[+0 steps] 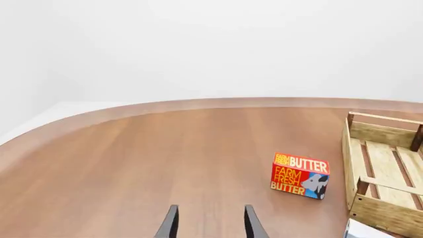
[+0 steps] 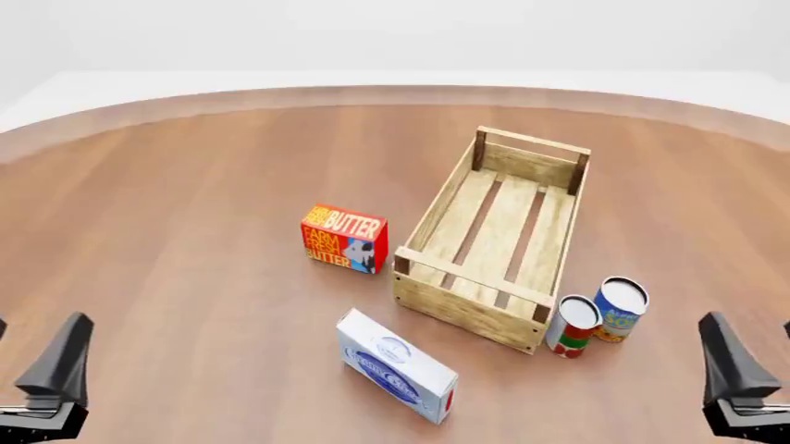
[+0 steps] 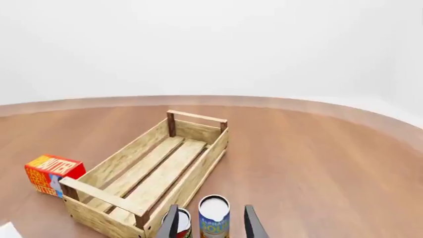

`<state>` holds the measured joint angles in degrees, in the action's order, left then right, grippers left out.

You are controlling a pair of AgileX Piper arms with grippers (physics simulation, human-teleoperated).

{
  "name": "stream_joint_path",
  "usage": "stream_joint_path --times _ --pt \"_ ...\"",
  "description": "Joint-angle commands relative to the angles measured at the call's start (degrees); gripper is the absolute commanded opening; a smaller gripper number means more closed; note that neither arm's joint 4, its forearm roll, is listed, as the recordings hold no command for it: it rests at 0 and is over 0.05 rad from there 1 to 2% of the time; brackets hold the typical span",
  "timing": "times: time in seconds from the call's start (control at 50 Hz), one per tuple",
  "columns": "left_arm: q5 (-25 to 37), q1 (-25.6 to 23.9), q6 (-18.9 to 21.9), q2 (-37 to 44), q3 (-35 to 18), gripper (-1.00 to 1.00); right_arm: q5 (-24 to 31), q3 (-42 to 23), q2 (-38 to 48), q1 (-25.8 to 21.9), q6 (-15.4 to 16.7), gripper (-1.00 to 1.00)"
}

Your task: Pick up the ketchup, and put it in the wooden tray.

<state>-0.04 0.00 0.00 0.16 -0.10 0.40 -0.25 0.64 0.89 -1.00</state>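
Observation:
The ketchup is out of view in all three views. The wooden tray [image 2: 463, 301] lies at the middle right of the table, long side running away from me, with nothing inside; it also shows as tray [image 1: 387, 213] and tray [image 3: 205, 168]. My left gripper [image 2: 37, 326] hangs open at the near left, far from the tray, and its fingers [image 1: 172, 220] hold nothing. At the near right my right gripper [image 2: 749, 324] is open too, fingers [image 3: 251, 223] apart and pointing toward two cans.
A red-orange butter box [image 2: 344, 239] stands left of the tray. A white and blue box [image 2: 395, 365] lies in front of the tray. A red-and-white can [image 2: 572, 326] and a blue can [image 2: 619, 309] stand upright at the tray's near right corner.

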Motion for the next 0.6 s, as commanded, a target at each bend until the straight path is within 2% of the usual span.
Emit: stream_joint_path --times 0.02,0.04,0.06,0.08,0.12,0.14,0.16,0.2,0.24,0.28,0.3,0.36,0.42,0.44,0.48,0.56,0.6 --pt "-0.06 0.00 0.00 0.25 -0.15 1.00 2.93 -2.41 1.56 1.58 -1.39 1.00" --pt "-0.06 0.00 0.00 0.25 -0.15 1.00 2.06 -2.64 3.44 1.67 -0.12 1.00" --pt "-0.06 0.00 0.00 0.25 -0.15 1.00 1.98 -3.32 3.07 -1.48 -0.45 1.00" --pt "-0.06 0.00 0.00 0.25 -0.15 1.00 1.56 -4.09 4.32 -2.26 -0.42 1.00" --pt "-0.06 0.00 0.00 0.25 -0.15 1.00 -1.92 -5.66 12.00 -2.28 0.98 1.00" --pt "-0.06 0.00 0.00 0.25 -0.15 1.00 -2.18 -5.64 12.24 -2.28 0.98 1.00" --pt "-0.06 0.00 0.00 0.25 -0.15 1.00 -1.26 -7.71 12.64 -3.78 2.43 1.00" --pt "-0.06 0.00 0.00 0.25 -0.15 1.00 -3.59 -8.93 19.67 -5.81 3.90 1.00" --pt "-0.06 0.00 0.00 0.25 -0.15 1.00 -3.52 -9.82 19.92 -6.87 4.00 1.00" --pt "-0.06 0.00 0.00 0.25 -0.15 1.00 -4.05 -11.20 22.44 -11.25 2.59 1.00" --pt "-0.06 0.00 0.00 0.25 -0.15 1.00 -5.00 -11.95 25.61 -11.10 3.84 1.00" --pt "-0.06 0.00 0.00 0.25 -0.15 1.00 -5.86 -13.58 28.46 -14.59 1.93 1.00" --pt "-0.06 0.00 0.00 0.25 -0.15 1.00 -7.33 -14.45 34.15 -14.48 3.37 1.00" --pt "-0.06 0.00 0.00 0.25 -0.15 1.00 -6.96 -14.77 33.11 -15.07 3.43 1.00" --pt "-0.06 0.00 0.00 0.25 -0.15 1.00 -7.37 -16.03 36.57 -16.46 3.11 1.00" --pt "-0.06 0.00 0.00 0.25 -0.15 1.00 -5.69 -18.48 40.33 -18.14 5.22 1.00" --pt "-0.06 0.00 0.00 0.25 -0.15 1.00 -4.65 -20.19 41.94 -20.28 4.17 1.00"
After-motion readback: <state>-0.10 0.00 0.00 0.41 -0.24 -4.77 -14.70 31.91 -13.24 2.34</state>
